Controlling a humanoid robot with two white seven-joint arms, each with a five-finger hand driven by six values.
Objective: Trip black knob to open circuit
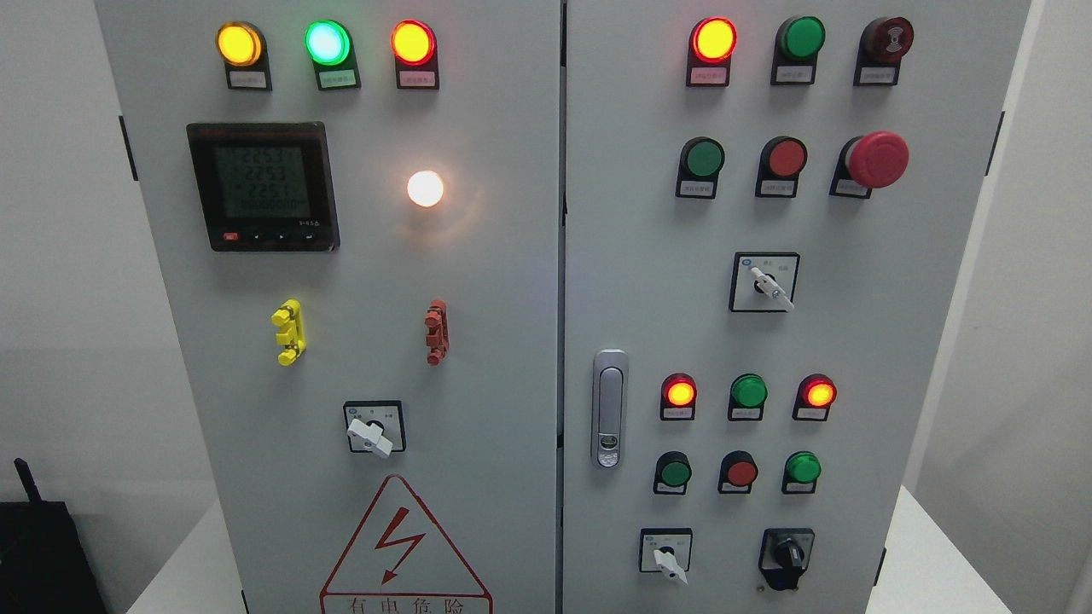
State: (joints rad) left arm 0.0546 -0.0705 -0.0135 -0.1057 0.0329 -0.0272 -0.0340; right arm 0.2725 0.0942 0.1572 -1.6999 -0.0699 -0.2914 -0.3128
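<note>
At the lower right corner of the right cabinet door (pixel 896 281), the black knob (pixel 787 556) is sitting on its dark plate, handle standing upright, just right of a white selector switch (pixel 666 556). Neither of my hands is showing in the head view, so I cannot tell whether the fingers are wide or curled. Above the knob, two small red lamps (pixel 680 393) are glowing beside a green one (pixel 748 391).
</note>
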